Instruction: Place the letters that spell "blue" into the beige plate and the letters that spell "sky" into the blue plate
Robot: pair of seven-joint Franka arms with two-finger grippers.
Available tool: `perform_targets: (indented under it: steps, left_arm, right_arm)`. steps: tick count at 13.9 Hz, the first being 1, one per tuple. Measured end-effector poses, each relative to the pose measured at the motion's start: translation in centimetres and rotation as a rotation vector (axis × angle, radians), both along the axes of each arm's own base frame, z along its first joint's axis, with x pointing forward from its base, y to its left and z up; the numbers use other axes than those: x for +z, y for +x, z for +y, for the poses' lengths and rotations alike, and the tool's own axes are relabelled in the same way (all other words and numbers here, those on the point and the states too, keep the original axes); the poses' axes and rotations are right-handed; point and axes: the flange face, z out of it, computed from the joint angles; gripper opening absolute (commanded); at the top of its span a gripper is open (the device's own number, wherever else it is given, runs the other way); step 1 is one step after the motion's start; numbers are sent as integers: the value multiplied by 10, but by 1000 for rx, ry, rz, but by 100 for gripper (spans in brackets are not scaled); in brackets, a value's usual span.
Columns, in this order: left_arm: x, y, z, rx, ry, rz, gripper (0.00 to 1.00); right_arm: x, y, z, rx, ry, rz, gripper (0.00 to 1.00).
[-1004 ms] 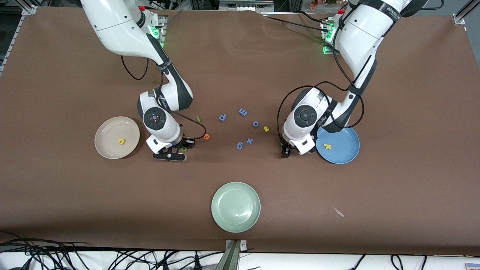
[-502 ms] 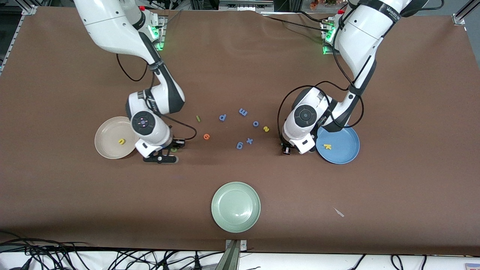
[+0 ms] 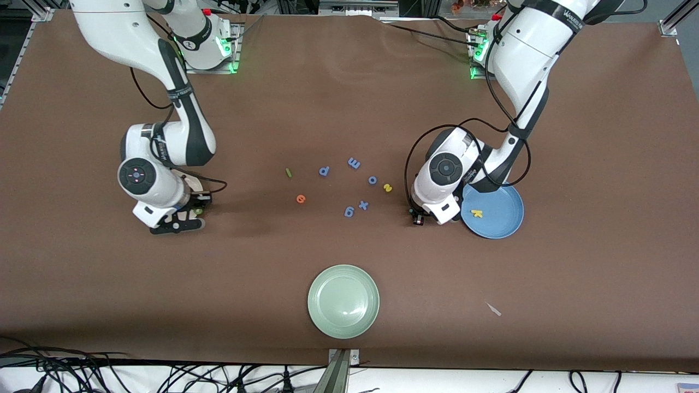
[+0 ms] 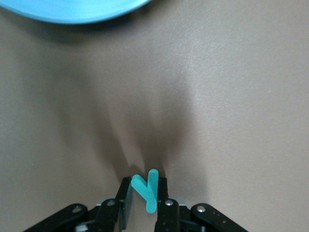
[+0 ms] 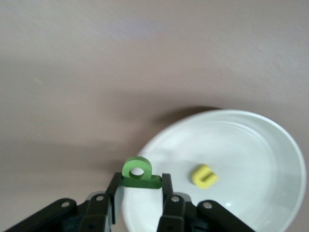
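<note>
The right tool (image 5: 140,191) is gripping the green b (image 5: 139,173) above the beige plate's (image 5: 270,145) rim; the left tool (image 4: 143,200) is pinching the teal y (image 4: 146,189) on the surface beside the blue plate (image 3: 499,218).

Legible markings: partial white lettering on the black band of the left arm's upper link (image 3: 568,12), not fully readable. Foam letters on the desk (image 3: 600,164) read: yellow s (image 3: 477,213), purple x (image 3: 363,205), purple o (image 3: 372,179).
</note>
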Motion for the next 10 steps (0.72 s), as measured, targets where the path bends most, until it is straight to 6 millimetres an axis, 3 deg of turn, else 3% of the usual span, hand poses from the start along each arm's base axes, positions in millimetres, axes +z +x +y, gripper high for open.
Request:
perform_targets:
  steps: [1,2,3,6,8,10]
  left_arm:
    - [6,4,2,-21,3,-17,6]
    - [16,11,6,-67,12,-43,6]
    - [29,19,15,-117,21,-60,5]
    - [71,39,63,-260,61,-36,4]
    - [88,45,98,-362,84,6,4]
    - [93,48,137,-471,93,75,5]
  right_arm:
    - [-2,-3,-14,18,-5,8,40]
    - [-3,-4,-27,31,-11,17,83]
    - [-5,-6,-38,33,-14,25,100]
    - [-7,-9,-40,13,-12,44,100]
    - [1,-8,-13,-3,2,55,100]
    - [14,-7,31,-21,21,52,100]
